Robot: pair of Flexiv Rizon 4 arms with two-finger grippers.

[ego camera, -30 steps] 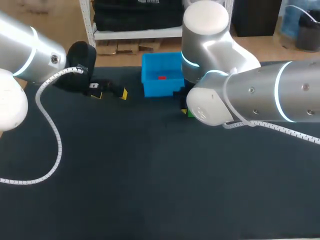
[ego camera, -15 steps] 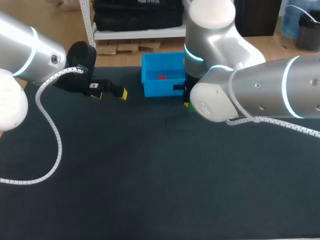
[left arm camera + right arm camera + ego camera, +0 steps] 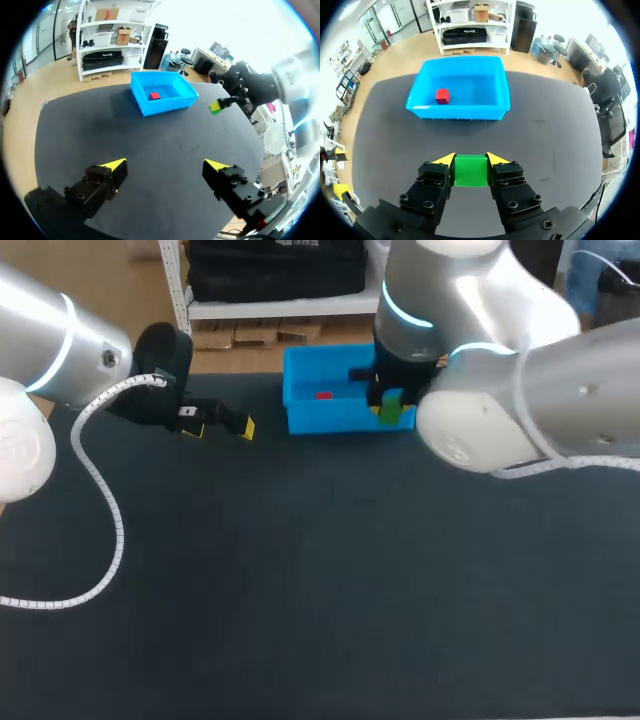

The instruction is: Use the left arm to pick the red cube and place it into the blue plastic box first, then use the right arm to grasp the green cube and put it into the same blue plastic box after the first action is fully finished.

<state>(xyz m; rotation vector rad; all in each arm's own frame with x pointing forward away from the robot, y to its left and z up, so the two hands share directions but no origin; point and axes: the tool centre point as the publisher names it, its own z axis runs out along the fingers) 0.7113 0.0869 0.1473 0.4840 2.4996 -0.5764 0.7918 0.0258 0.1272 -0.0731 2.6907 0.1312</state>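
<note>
The right claw (image 3: 470, 159) has the blue plastic box (image 3: 457, 111) just ahead and is grasping the green cube (image 3: 470, 171). The red cube (image 3: 442, 95) lies inside the box, so only the green one's drop is left. The left claw (image 3: 165, 164) is released.

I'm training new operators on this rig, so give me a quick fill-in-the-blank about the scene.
The red cube lies ____ the blue box.
The right gripper is ____ on the green cube.
The left gripper is ____, holding nothing.
Missing words: inside; shut; open.
</note>
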